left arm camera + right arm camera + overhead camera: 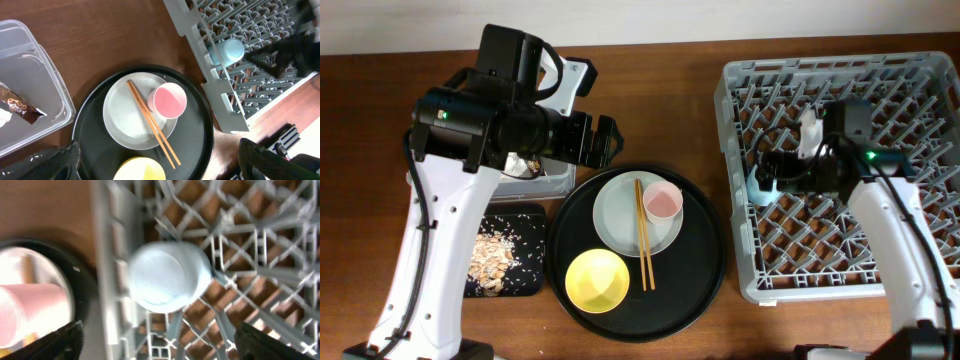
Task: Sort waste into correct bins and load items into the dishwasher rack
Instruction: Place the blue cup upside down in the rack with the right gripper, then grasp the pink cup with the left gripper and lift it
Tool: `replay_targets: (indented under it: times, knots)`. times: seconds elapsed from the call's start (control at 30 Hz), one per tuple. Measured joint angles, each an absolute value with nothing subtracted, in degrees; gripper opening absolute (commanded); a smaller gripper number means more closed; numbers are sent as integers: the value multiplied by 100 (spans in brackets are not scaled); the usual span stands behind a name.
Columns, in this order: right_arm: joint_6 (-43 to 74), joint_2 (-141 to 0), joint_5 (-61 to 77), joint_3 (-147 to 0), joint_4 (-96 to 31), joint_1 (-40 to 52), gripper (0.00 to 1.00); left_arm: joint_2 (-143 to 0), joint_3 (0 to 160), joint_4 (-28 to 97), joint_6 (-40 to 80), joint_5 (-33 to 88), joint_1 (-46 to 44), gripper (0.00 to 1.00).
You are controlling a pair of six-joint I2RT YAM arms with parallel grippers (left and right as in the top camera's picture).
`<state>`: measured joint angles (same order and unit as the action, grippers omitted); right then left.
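Hangs right gripper (165, 342), jaws wide, by light-blue cup (167, 277) just inside dishwasher rack's (740, 100) left wall. Holds left gripper (157, 160) agape, empty, left of the rack.

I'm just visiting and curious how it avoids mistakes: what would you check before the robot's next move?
1. Light-blue cup seated in dishwasher rack: ok, inside, beside the rack's wall.
2. Right gripper clear of that cup: ok, open, not touching it.
3. Left gripper free: ok, open, empty.
4. Pink cup free to lift: cannot tell, chopsticks lie close against it on the plate.
5. Wrapper in clear tub: ok.
6. Food scraps in black tray: ok.
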<state>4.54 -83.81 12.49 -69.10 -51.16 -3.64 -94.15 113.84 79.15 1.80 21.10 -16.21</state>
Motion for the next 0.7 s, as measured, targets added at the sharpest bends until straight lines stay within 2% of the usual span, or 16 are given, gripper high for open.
replay_targets:
  times: [0.13,0.17,0.27,0.3,0.33,0.4,0.53,0.63,0.7]
  knots:
    - [454,-8256,1391,-7146,-5190,-364,98,-9415,11382,7856,180,2115,-1621,99]
    - [451,-8256,1406,-7148,-5183,-364,99,-9417,11369,7251,180,2215,-1621,99]
    - [451,-8256,1433,-7146,-5190,-364,99,-9417,11362,7048,180,2338,-1621,99]
    - [451,-8256,1444,-7146,-5190,-364,99,-9417,11362,6960,217,2362,-1634,93]
    - [451,-8256,1446,-7148,-5186,-364,99,-9419,11360,7050,292,2368,-1678,64]
    - [454,-8256,1446,-7146,-5194,-364,99,-9515,10899,7133,526,2351,-2200,41]
    - [449,-8256,1448,-7148,-5196,-364,99,-10388,9500,6307,1313,1511,-2961,37]
    - [451,-8256,1446,-7148,-5192,-364,99,-10857,9207,6119,1586,1273,-2989,36]
    - [454,-8256,1448,-7146,-5192,-364,99,-11093,9207,6071,1653,1234,-2989,30]
